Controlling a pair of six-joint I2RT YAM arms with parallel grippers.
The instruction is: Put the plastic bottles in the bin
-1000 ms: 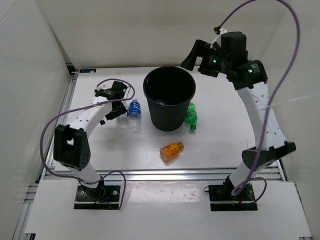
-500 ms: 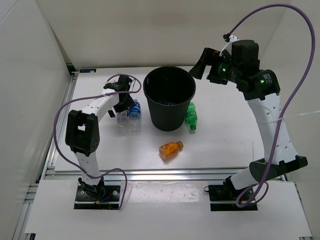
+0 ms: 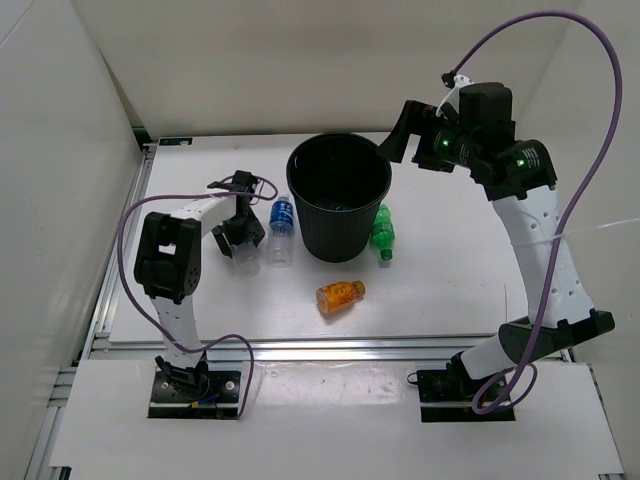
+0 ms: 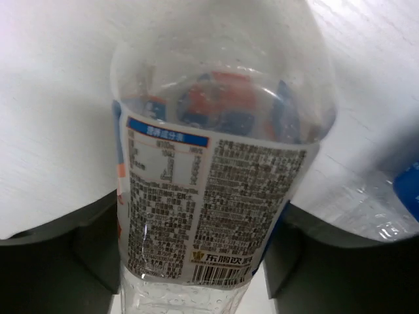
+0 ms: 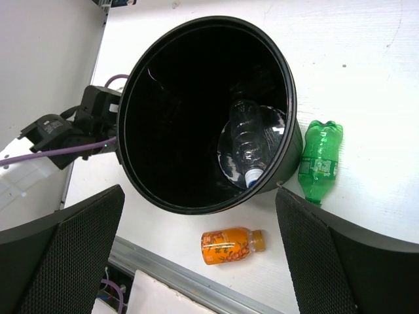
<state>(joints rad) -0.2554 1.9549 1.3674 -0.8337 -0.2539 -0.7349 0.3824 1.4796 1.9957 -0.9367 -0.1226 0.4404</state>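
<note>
My left gripper (image 3: pixel 238 232) sits low on the table left of the bin (image 3: pixel 338 160). Its fingers (image 4: pixel 62 261) are closing on both sides of a clear bottle with a white printed label (image 4: pixel 216 190), but it has not yet gripped that bottle. A blue-label bottle (image 3: pixel 281 222) lies just right of it, also seen in the left wrist view (image 4: pixel 376 209). A green bottle (image 3: pixel 382 232) lies against the bin's right side and an orange bottle (image 3: pixel 340 295) lies in front. My right gripper (image 3: pixel 405 132) hangs open high above the bin's right rim. One clear bottle (image 5: pixel 251 147) lies inside the bin (image 5: pixel 163 59).
White walls enclose the table on the left, back and right. An aluminium rail (image 3: pixel 330 345) runs along the front edge. The left arm's purple cable (image 3: pixel 125 235) loops out to the left. The left arm (image 5: pixel 65 134) shows beside the bin in the right wrist view.
My left gripper has swung down and slightly right onto the clear bottle, and its jaws have narrowed around it. The blue-label bottle shifted a little right. The right arm dropped slightly and moved right.
</note>
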